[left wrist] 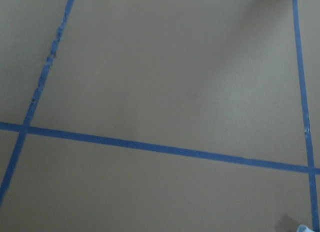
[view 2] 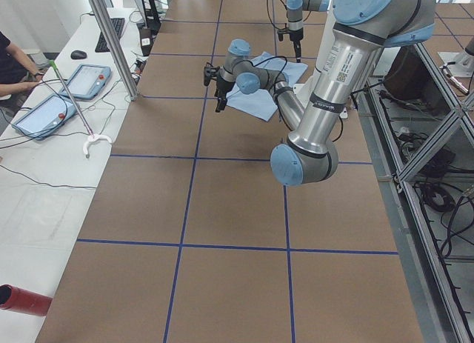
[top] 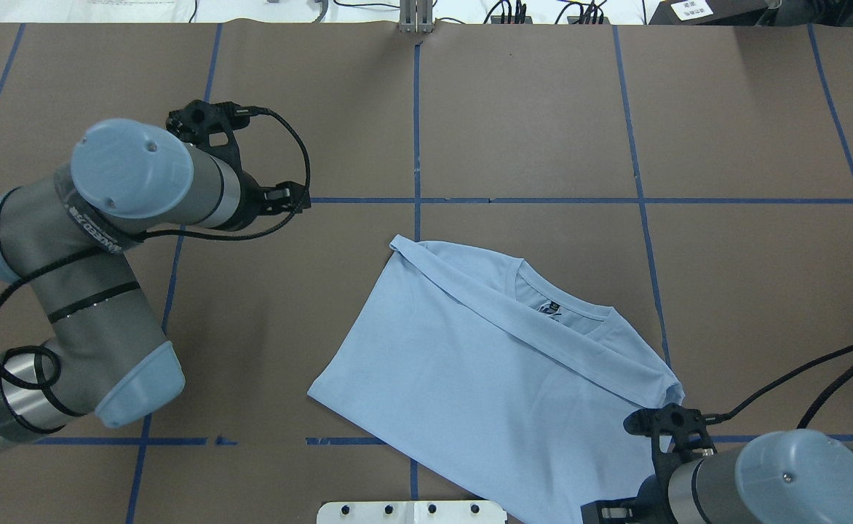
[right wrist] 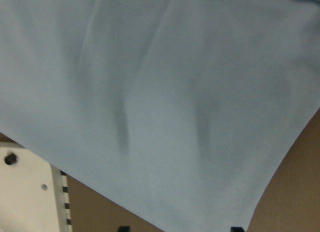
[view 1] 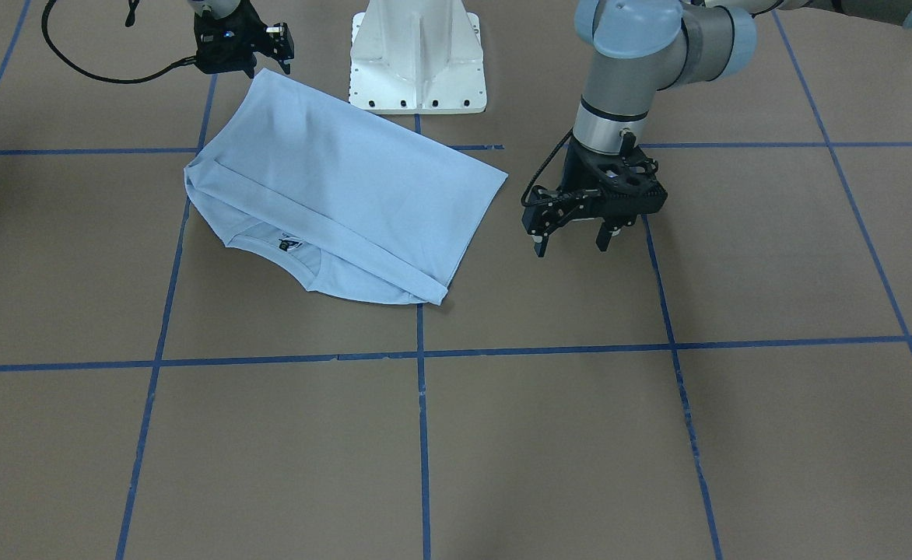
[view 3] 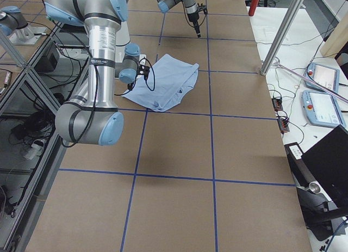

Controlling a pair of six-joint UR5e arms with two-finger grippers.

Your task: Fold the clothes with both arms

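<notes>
The light blue T-shirt (view 1: 347, 187) lies folded on the brown table, also in the overhead view (top: 485, 364). Its collar with the black label (view 1: 291, 245) faces away from the robot; the chest print is hidden. My left gripper (view 1: 571, 245) is open and empty, well above bare table, clear of the shirt's corner on my left. My right gripper (view 1: 247, 68) hangs over the shirt's near corner beside the pedestal. The right wrist view shows shirt cloth (right wrist: 160, 91) and two fingertips (right wrist: 123, 228) set apart, holding nothing. The left wrist view shows only table and tape.
The white pedestal base (view 1: 417, 62) stands just behind the shirt's near edge. Blue tape lines (view 1: 422, 435) grid the table. A metal pole (view 2: 111, 39) and operator tablets (view 2: 44, 110) stand past the far edge. A red cylinder (view 2: 22, 298) lies off the table end.
</notes>
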